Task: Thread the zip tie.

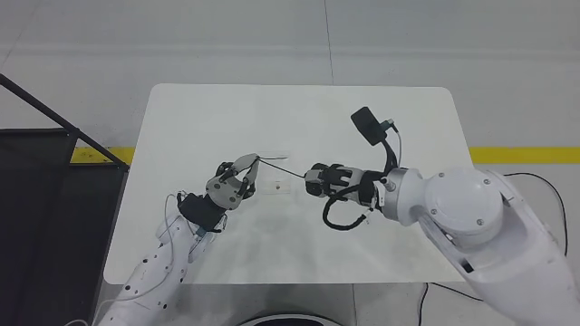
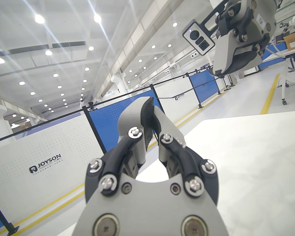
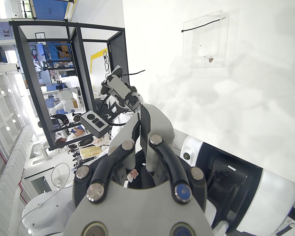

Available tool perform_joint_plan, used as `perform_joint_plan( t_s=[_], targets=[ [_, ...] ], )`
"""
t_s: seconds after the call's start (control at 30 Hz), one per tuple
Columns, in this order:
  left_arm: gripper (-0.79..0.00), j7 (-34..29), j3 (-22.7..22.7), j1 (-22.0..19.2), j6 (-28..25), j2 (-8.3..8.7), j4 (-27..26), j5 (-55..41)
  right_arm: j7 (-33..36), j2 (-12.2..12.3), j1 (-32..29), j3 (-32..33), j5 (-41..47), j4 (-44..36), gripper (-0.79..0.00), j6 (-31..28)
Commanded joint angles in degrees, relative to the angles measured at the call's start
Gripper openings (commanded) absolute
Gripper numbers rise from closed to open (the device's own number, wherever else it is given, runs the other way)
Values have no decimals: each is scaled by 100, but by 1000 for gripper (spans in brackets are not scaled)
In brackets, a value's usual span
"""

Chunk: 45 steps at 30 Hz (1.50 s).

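- Where the clear box (image 3: pixel 225 37) sits, near the middle of the tabletop (image 1: pixel 381 118), every edge is well apart from it. The broadest stretch of surface runs from the box toward the right edge.
- The left gripper (image 2: pixel 152 109) hangs just to the left of the box and the right gripper (image 3: pixel 140 116) just to its right, both raised off the surface.
- The held zip tie (image 1: pixel 283 167) is stretched taut in the air between them, crossing above the box.
- Its long axis is a shallow diagonal: the end on the box's left is farther from the robot, and the end on the box's right is nearer.
- The left gripper is pinched narrow on the strap, and a short tail pokes out past it.
- The right gripper is closed tight on the other end.
- Inside the box, a second zip tie (image 3: pixel 201 26) lies straight along one wall, with its small head at one end.
- A small brownish scrap (image 3: pixel 210 60) rests near the opposite wall of the box.
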Motion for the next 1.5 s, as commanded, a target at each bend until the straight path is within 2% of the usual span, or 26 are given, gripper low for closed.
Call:
perform_joint_plan(
  t_s=[0.0,1.47],
  targets=[
    [-785,0,0,-1,-1,-1,2,2,-3,0,11,-2,8,1,-785,5],
    [-785,-1,-15,-1,-1,-24,10,-26,-115,-7,195,-103,173,40,-785,110]
  ],
)
